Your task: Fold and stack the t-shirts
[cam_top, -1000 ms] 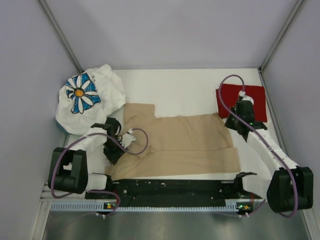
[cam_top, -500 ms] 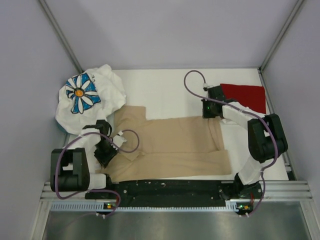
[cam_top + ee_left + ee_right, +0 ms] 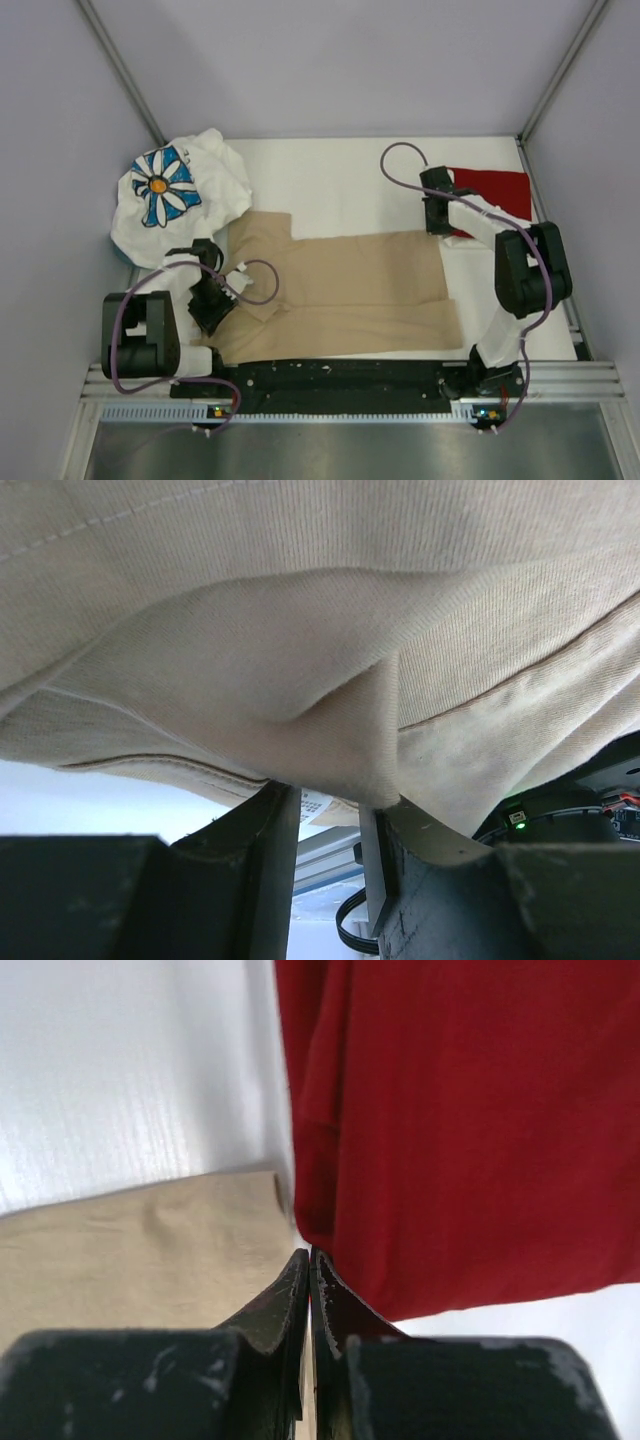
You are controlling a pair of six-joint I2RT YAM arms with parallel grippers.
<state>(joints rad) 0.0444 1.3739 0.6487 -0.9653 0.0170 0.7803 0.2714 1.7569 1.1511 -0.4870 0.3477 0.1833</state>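
The tan t-shirt (image 3: 350, 285) lies spread across the middle of the white table (image 3: 340, 175). My left gripper (image 3: 210, 300) is at its left sleeve. In the left wrist view its jaws (image 3: 335, 795) stand a little apart, with a bunched fold of the tan cloth (image 3: 330, 680) between the tips. My right gripper (image 3: 437, 215) is shut and empty. Its tips (image 3: 310, 1255) rest at the seam between the tan shirt's far right corner (image 3: 130, 1260) and the folded dark red t-shirt (image 3: 460, 1130) (image 3: 495, 190). The white daisy t-shirt (image 3: 170, 195) lies crumpled at the far left.
Grey walls enclose the table on the left, back and right. A black rail (image 3: 350, 375) runs along the near edge between the arm bases. Bare white table (image 3: 130, 1060) shows behind the tan shirt.
My right gripper shifted a little and came lower by the tan shirt's far right corner. My left gripper moved left and nearer, and the tan shirt shifted left with it.
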